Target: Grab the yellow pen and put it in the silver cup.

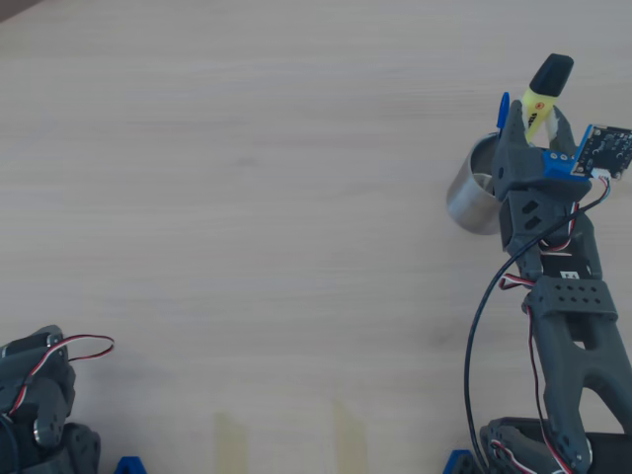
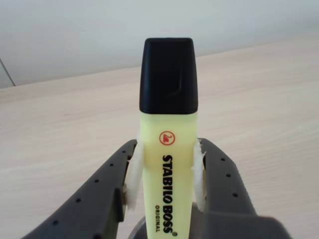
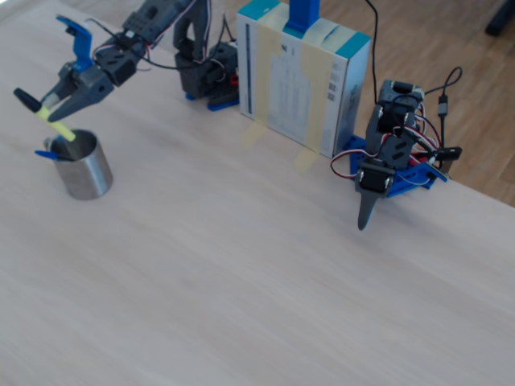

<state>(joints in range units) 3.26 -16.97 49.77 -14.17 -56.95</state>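
My gripper (image 1: 536,123) is shut on the yellow pen (image 1: 543,94), a chunky highlighter with a black cap. It holds the pen tilted over the silver cup (image 1: 469,197) at the right side of the overhead view. In the wrist view the jaws clamp the pen's barrel (image 2: 169,149), cap up. In the fixed view the gripper (image 3: 56,104) is at the far left, and the pen's lower end (image 3: 66,131) reaches the mouth of the cup (image 3: 84,169). I cannot tell whether it touches the rim.
A thin blue pen (image 1: 503,109) sticks out of the cup, and it also shows in the fixed view (image 3: 47,154). A second arm (image 3: 386,161) rests folded at the table edge, beside a white and teal box (image 3: 302,72). Light wooden table (image 1: 247,197).
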